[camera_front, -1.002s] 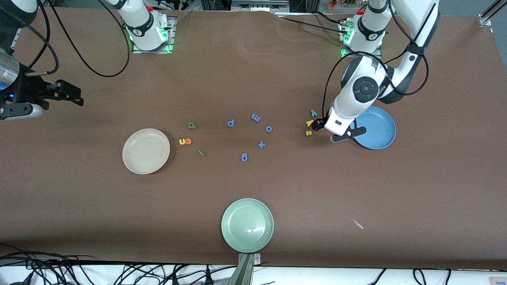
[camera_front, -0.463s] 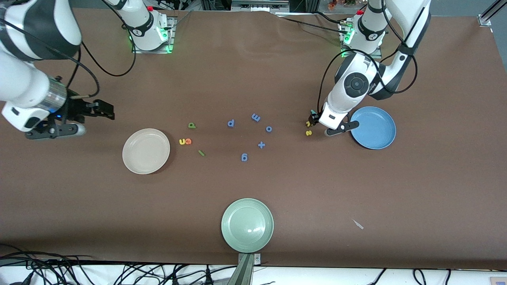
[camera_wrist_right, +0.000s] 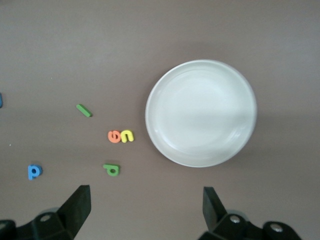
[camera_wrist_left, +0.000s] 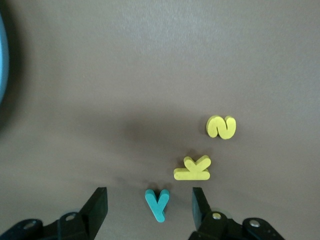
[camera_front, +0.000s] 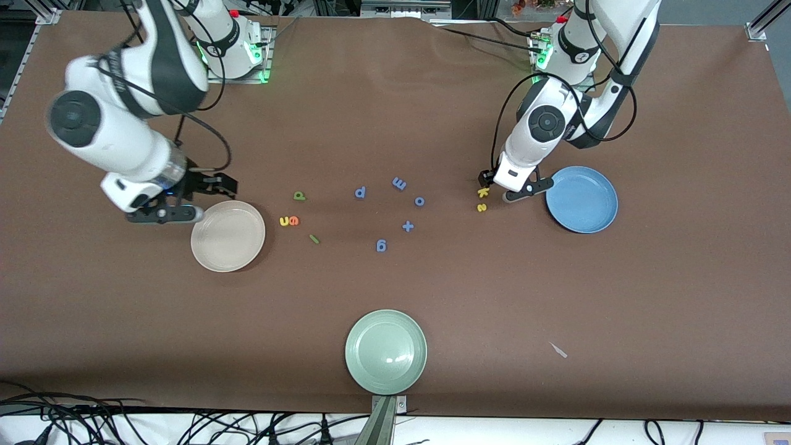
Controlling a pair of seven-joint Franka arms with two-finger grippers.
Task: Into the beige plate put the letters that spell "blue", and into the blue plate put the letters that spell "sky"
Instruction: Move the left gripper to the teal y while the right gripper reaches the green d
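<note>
Letters first: yellow s [camera_wrist_left: 221, 127], yellow k [camera_wrist_left: 193, 169] and teal y [camera_wrist_left: 157, 204] sit in a loose row on the table [camera_front: 556, 296], near the empty blue plate [camera_front: 583, 199]. Left gripper [camera_wrist_left: 150, 210] is low over the y, jaws apart with a gap on each side of it, not touching it yet. Over by the beige plate [camera_wrist_right: 201, 113], also empty, are the yellow u [camera_wrist_right: 127, 135] and orange e [camera_wrist_right: 114, 136] touching, green l [camera_wrist_right: 83, 110] and olive b [camera_wrist_right: 111, 169] close by. Right gripper [camera_wrist_right: 146, 210] hovers beside that plate, jaws wide open, holding nothing.
</note>
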